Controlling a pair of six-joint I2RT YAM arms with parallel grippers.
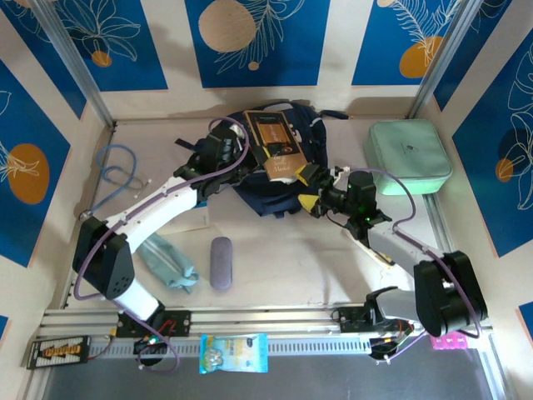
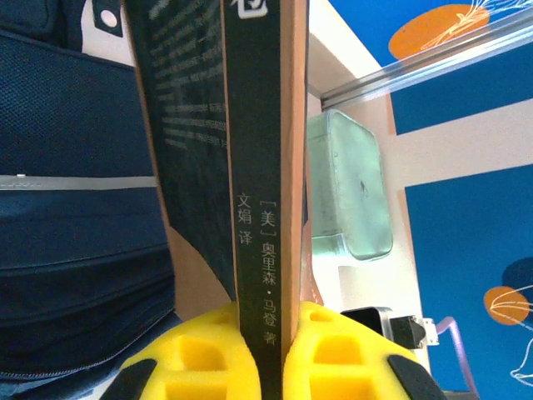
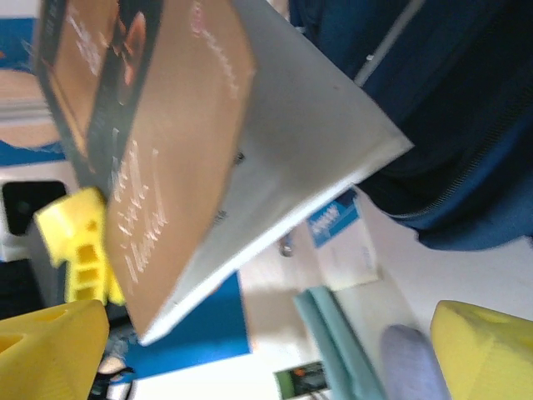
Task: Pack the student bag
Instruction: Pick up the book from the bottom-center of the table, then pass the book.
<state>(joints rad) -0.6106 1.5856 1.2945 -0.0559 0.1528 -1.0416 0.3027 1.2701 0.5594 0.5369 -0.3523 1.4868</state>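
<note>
On the table (image 1: pixel 275 258), a book (image 1: pixel 276 146) was clamped over the student bag (image 1: pixel 258 198) by the left gripper (image 2: pixel 266 350); the right gripper (image 1: pixel 307 189) was spread wide

— What closes the space in?
— A cream back wall (image 1: pixel 175 50) and two side walls, all hung with blue panels (image 1: pixel 250 42) that carry white leaf drawings and orange discs (image 1: pixel 25 171).
— And at the corners?
— Slanted aluminium posts (image 1: pixel 73 62), one at each back corner.
— The surface below?
— A pale, off-white desk (image 1: pixel 283 267), with a metal rail (image 1: pixel 275 321) along its near edge. The light is bright and even, and the shadows are soft.
</note>
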